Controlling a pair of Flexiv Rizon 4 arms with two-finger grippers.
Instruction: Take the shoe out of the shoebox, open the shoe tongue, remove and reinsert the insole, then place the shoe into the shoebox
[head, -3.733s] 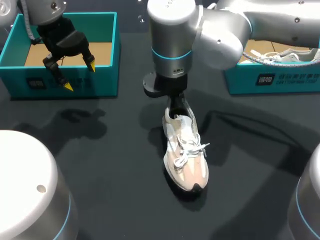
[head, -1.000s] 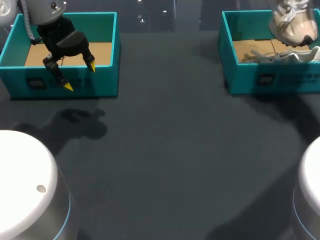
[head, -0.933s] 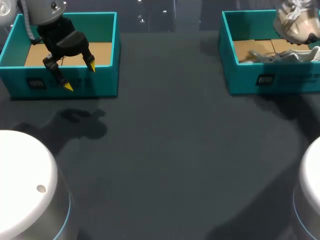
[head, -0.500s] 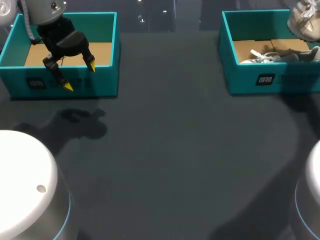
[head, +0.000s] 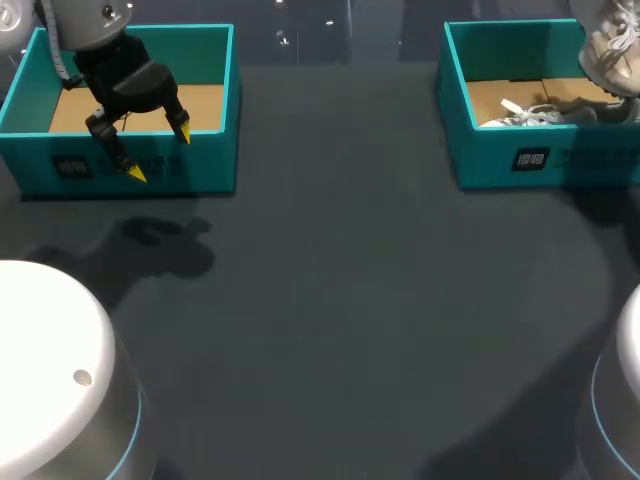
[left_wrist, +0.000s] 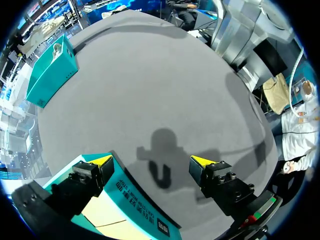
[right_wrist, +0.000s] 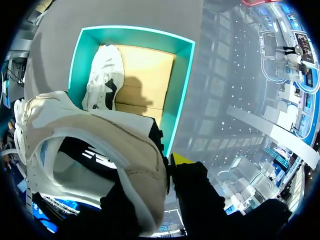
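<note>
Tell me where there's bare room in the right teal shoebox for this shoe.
Free: the brown cardboard floor beside the white laced shoe lying along one wall of the teal shoebox. Crowded: that shoe's side.

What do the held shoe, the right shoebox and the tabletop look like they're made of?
The held shoe: likely beige mesh or suede with a white padded collar, matte and soft-looking. The right shoebox: probably cardboard, teal printed outside, bare tan floor. The tabletop: dark, matte, glare-free, perhaps a mat or cloth.

Dark table (head: 340, 320), teal box (head: 200, 160) at left
</note>
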